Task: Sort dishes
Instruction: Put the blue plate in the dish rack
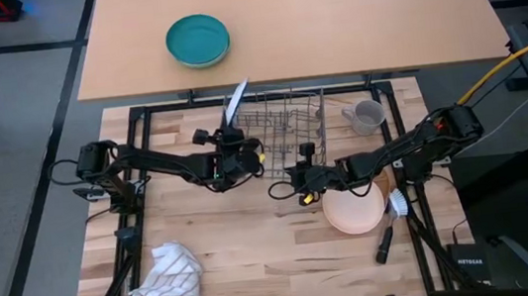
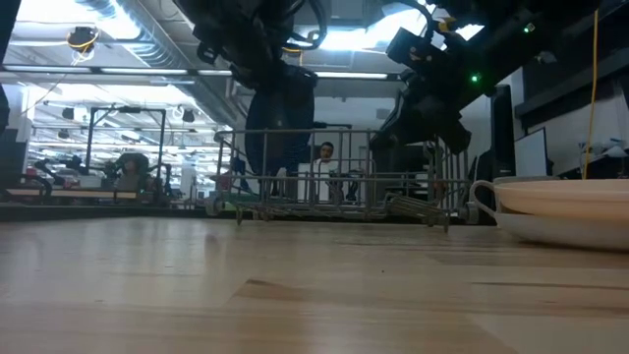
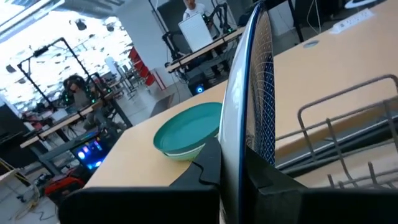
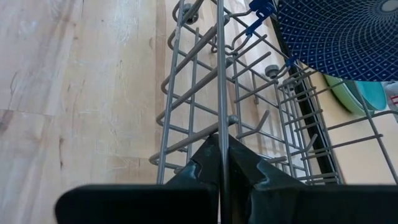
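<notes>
- Left gripper (image 1: 240, 143): jaws closed on the rim of the blue plate (image 1: 236, 102), which stands on edge at the left end of the wire dish rack (image 1: 286, 125). The left wrist view shows the plate's edge (image 3: 249, 93) clamped between the two dark fingers (image 3: 208, 165).
- Right gripper (image 1: 297, 177): jaws closed on a wire of the rack's near side; the right wrist view shows one rod (image 4: 219, 93) running between the fingers (image 4: 202, 165), with the plate's patterned blue face (image 4: 339, 37) beyond.
- Peach-pink bowl (image 1: 355, 207): on the wooden counter (image 1: 257, 258), just under the right arm, near the counter's right edge.
- Small grey mug (image 1: 367, 115): on the counter just beside the rack's right end.
- Teal-green bowl (image 1: 198, 40): on the lighter far counter, well apart from the rack.
- Striped white cloth (image 1: 171, 275): crumpled at the front left.
- Dish brush (image 1: 392, 221): beside the peach-pink bowl.
</notes>
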Motion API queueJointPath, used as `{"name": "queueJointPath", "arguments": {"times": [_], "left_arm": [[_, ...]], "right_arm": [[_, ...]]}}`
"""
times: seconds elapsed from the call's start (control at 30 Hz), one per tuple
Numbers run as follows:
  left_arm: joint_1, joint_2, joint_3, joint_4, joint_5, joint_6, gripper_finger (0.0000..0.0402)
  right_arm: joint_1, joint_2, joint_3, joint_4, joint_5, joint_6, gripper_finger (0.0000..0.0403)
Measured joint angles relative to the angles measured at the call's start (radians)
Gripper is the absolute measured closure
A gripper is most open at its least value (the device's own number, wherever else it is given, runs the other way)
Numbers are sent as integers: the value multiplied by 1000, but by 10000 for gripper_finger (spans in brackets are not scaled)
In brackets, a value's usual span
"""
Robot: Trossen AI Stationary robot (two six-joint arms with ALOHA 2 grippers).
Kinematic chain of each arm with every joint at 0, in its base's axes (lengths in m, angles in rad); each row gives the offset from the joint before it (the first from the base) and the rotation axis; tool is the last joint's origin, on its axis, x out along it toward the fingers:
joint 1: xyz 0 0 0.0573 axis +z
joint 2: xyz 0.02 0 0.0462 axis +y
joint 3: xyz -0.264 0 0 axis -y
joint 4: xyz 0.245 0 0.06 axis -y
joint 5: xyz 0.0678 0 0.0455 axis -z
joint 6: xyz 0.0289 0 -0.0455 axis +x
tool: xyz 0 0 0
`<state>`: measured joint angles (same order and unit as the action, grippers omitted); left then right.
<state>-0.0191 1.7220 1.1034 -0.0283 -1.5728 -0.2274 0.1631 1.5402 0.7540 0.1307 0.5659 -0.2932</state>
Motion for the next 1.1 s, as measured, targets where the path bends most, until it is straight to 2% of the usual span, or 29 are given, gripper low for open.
{"name": "queueJointPath", "arguments": {"times": [0.47, 0.73, 0.97, 1.1], "left_arm": [[-43, 102, 0, -19, -5, -84, 401], [-64, 109, 0, -20, 0, -125, 400], [-66, 108, 0, -27, 133, -211, 364], [-66, 108, 0, -89, 187, -336, 343]], "right_arm": [[1, 0, 0, 0, -1, 0, 391], [2, 0, 0, 0, -2, 1, 391], [2, 0, 0, 0, -2, 1, 391], [1, 0, 0, 0, 2, 1, 391]]}}
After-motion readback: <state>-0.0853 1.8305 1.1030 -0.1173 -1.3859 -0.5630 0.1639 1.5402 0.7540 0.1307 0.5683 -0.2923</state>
